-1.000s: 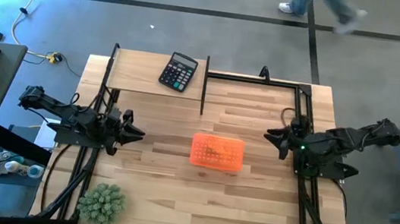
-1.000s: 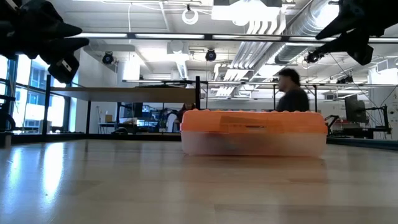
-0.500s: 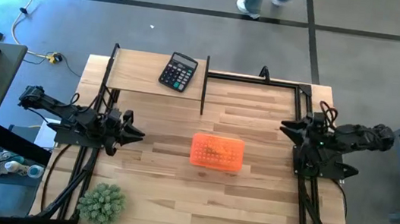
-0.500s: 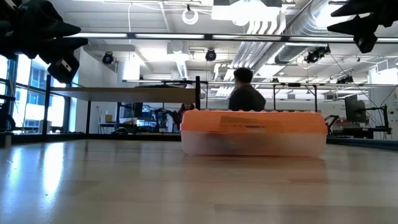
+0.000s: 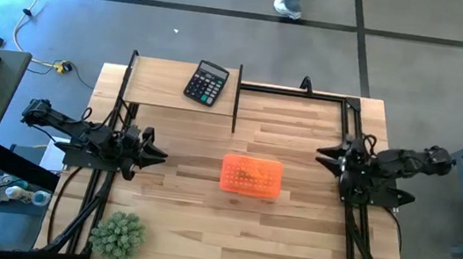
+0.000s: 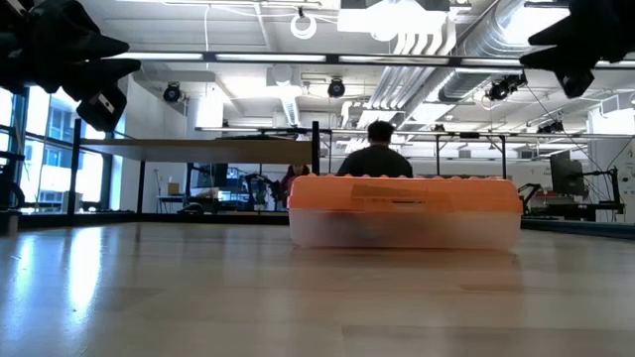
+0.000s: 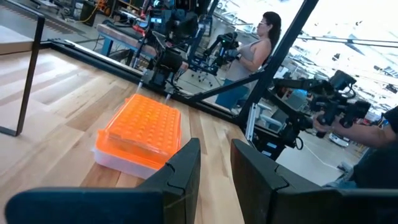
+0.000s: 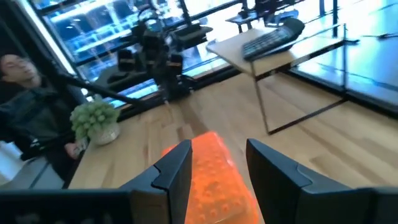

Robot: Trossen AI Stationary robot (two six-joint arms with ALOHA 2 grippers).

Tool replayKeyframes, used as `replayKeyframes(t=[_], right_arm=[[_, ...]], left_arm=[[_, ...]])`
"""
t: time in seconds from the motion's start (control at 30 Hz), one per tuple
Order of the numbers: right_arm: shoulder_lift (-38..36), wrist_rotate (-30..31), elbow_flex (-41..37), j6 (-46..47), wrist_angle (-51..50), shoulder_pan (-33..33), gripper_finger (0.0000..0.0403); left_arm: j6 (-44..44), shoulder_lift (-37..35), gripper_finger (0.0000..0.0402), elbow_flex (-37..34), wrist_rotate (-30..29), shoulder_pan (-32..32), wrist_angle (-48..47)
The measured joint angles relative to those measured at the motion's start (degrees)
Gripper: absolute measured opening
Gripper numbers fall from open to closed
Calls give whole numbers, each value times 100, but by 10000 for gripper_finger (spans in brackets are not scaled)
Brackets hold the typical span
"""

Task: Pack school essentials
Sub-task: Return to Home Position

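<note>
A closed box with an orange studded lid and a clear base rests flat on its base at the middle of the table. None of the scissors, note pad, pens, pencils or tube shows in any view. My left gripper hovers nearly closed above the table's left side, pointing at the box. My right gripper hovers open above the right side, also facing the box. Both are well clear of it.
A black calculator lies on the raised shelf at the far left. A spiky green plant stands at the near left corner. Black frame rails run along the far and side edges. A person is in the room beyond the table.
My right gripper drew back toward the table's right and far edges, then came part of the way back toward the box. The box and my left arm have kept still. A person has walked across the room behind the table.
</note>
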Motion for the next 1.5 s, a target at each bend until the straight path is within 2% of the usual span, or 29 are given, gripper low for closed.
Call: replayKeyframes(t=[0.2, 0.43, 0.6, 0.83, 1.03, 1.5], right_arm=[[-428, -506, -755, -43, 661, 0, 144], [-420, -633, -1221, -143, 1186, 0, 144], [-420, -1030, -1517, -272, 1635, 2, 144], [-424, -1217, -1891, -264, 2084, 2, 144], [-409, -1877, -1920, -378, 2173, 0, 144], [-400, -1900, -1920, -417, 2134, 2, 144]], left_arm=[[2, 0, 78, 0, 2, 0, 0], [2, 0, 78, 0, 2, -2, 2], [2, 0, 78, 2, 2, 0, 0], [2, 1, 78, 2, 2, -1, 0], [2, 0, 78, 2, 2, -2, 0], [2, 1, 78, 2, 2, -1, 0]])
